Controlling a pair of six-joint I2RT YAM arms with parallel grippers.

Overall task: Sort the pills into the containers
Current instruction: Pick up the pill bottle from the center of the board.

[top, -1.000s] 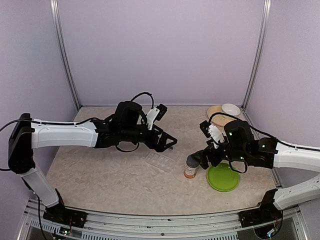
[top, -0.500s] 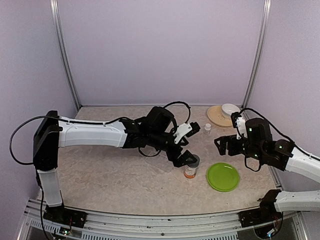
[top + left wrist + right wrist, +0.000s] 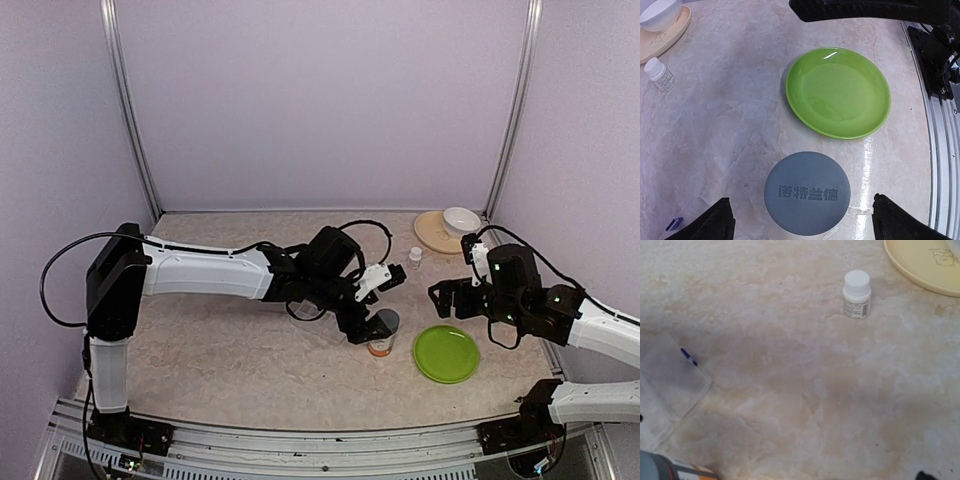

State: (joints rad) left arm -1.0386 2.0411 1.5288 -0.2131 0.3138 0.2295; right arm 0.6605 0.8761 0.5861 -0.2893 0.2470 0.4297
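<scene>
1. Marbled table (image 3: pixel 200 350): the clear organiser (image 3: pixel 675 382) is seen just left of the capped bottle (image 3: pixel 380 340).
2. Astride its cap (image 3: pixel 807 192) the left gripper (image 3: pixel 805 222) is held wide; the right gripper (image 3: pixel 440 298) stands wide open.
3. Uncapping is judged the step in hand; closing squarely on the cap is required next.

Clear plastic organiser (image 3: pixel 670 375), glossy plate (image 3: pixel 838 92)

We see the left arm (image 3: pixel 210 275) stretched across the table (image 3: pixel 200 350), the left end effector (image 3: pixel 376 324) down at the grey cap (image 3: pixel 389 319) of an amber bottle (image 3: pixel 379 347) (its fingers hard to make out here). The right end effector (image 3: pixel 446 298) hangs just beyond the green plate (image 3: pixel 446 354).
</scene>
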